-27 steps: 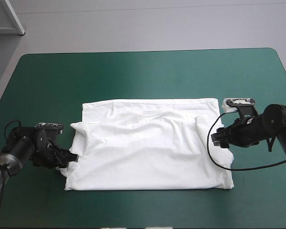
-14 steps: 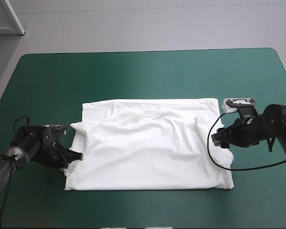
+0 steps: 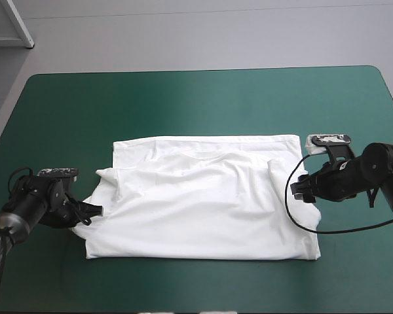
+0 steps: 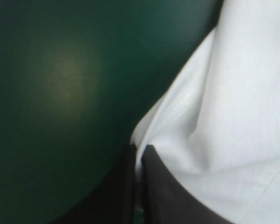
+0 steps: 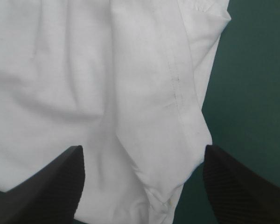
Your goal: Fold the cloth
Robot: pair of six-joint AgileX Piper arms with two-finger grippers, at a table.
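Holds the shirt [image 3: 203, 196], spread flat mid-frame on the worktop [image 3: 203, 98], by its left edge in the left hand [image 3: 95, 210], clamped tight on it. Poses the right hand [image 3: 300, 190] wide open and empty at the right sleeve. Grasping step, apparently; next calls for moving the held edge with the left hand.

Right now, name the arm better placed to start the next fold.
Left, probably: the left tool is shut on an edge of the T-shirt, ready to lift; the right tool stands open over the opposite edge, gripping nothing.
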